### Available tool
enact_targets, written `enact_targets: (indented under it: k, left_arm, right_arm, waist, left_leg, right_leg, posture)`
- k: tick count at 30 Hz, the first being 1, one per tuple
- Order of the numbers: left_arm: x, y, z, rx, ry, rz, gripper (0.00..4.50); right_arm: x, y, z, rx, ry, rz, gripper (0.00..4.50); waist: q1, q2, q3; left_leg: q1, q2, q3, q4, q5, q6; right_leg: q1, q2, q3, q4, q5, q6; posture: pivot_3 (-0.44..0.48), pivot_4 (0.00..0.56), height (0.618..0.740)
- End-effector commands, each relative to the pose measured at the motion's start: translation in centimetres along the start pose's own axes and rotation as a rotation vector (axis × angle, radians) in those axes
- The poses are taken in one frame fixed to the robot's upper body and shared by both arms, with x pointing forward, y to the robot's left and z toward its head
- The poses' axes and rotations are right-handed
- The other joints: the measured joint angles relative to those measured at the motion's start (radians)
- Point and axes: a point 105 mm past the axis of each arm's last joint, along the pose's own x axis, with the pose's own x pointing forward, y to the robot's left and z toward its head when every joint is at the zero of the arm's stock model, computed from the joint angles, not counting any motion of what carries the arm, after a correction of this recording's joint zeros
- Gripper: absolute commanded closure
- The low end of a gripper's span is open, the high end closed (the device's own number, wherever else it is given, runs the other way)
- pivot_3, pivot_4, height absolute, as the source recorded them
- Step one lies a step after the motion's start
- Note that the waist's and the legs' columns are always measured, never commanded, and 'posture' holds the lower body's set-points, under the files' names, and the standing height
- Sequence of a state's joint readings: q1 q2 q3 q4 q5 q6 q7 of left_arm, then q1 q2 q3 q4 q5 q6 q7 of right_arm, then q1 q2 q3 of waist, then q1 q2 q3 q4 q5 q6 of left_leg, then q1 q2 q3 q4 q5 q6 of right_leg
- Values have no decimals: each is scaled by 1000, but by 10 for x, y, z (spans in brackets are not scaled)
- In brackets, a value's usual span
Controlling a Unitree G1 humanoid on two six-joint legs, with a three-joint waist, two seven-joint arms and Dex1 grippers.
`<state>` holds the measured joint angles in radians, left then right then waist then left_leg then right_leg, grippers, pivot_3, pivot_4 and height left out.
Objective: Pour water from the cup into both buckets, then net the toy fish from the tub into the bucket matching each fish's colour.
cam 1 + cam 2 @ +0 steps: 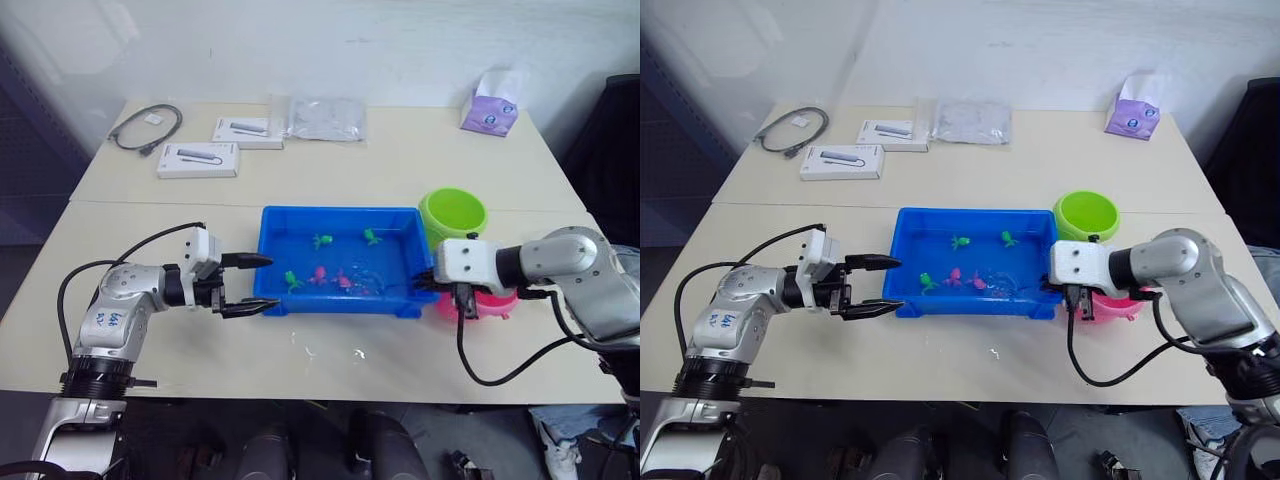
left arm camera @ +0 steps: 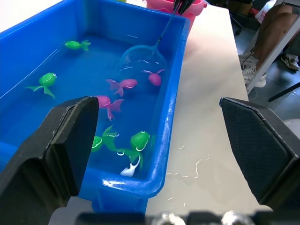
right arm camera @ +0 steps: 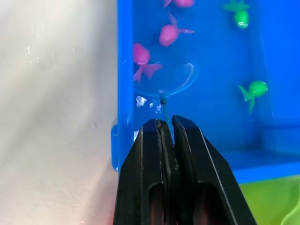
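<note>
The blue tub [image 1: 340, 212] stands mid-table, holding water and several toy fish, some green [image 1: 322, 241] and some pink [image 1: 320, 274]. My right gripper [image 3: 164, 124] hovers at the tub's right wall, shut on the thin blue handle of the net. The net's blue hoop [image 2: 143, 56] lies in the water close to two pink fish [image 2: 154, 77]. Just left of the tub's front-left corner, my left gripper [image 1: 262, 283] is open and holds nothing. The green bucket [image 1: 452, 215] stands behind the right arm and the pink bucket [image 1: 490, 303] under it. The cup is out of view.
Two white boxes [image 1: 198, 160], a coiled grey cable [image 1: 147, 128], a clear plastic bag [image 1: 325, 118] and a purple tissue pack [image 1: 490, 105] lie along the back of the table. Water drops [image 1: 330, 350] dot the table before the tub. A person's leg [image 2: 276, 28] is beyond the table's right end.
</note>
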<state>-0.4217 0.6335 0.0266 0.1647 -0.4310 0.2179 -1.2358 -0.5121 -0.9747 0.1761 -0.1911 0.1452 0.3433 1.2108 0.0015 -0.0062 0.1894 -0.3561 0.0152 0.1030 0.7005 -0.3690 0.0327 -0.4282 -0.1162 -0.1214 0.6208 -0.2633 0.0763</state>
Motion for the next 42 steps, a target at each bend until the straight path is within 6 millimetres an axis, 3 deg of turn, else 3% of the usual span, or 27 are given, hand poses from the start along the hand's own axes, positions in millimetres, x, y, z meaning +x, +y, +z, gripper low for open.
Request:
enact_targets:
  k: [1, 14, 21, 28, 34, 36, 42]
  left_arm:
    - [1, 2, 7, 41, -16, 1, 52]
    - [2, 2, 9, 46, -22, 4, 52]
    - [11, 4, 19, 55, -59, -18, 52]
    - [29, 3, 31, 68, -93, -88, 52]
    - [43, 2, 40, 72, -118, -149, 52]
    - [45, 2, 41, 71, -117, -169, 52]
    - [54, 2, 45, 78, -123, -202, 52]
  right_arm:
    - [-12, -2, 9, 45, -50, -19, 4500]
    - [-27, -4, 8, 234, -199, -104, 4500]
    - [-58, -1, -3, 290, -302, -283, 4500]
    - [-105, 29, -17, 298, -370, -550, 4500]
    - [-147, 61, -47, 268, -271, -785, 4500]
    - [-154, 67, -53, 235, -234, -847, 4500]
    - [-149, 76, -65, 100, -86, -864, 4500]
  waist:
    - [-1, 0, 0]
    - [-1, 0, 0]
    - [13, 0, 0]
    - [31, 0, 0]
    - [24, 0, 0]
    - [19, 0, 0]
    - [12, 0, 0]
  left_leg:
    - [0, 0, 0, 0, 0, 0]
    - [0, 0, 0, 0, 0, 0]
    - [0, 0, 0, 0, 0, 0]
    - [0, -1, -1, -1, 0, -1]
    - [1, -3, 1, -1, 0, 1]
    - [2, -2, 2, -1, 0, 1]
    - [4, -2, 5, -2, 0, 1]
  right_leg:
    - [0, 0, 0, 0, 0, 0]
    - [0, 0, 0, 0, 0, 0]
    - [0, 0, 0, 0, 0, 0]
    - [0, 3, -1, 0, 0, 0]
    - [2, 3, 1, -2, 2, 4]
    - [2, 4, 3, -2, 2, 4]
    - [2, 4, 8, -2, 2, 3]
  posture:
    - [0, 150, 740]
    - [0, 150, 740]
    - [0, 150, 740]
    - [0, 150, 740]
    - [0, 150, 740]
    - [0, 150, 740]
    - [0, 150, 740]
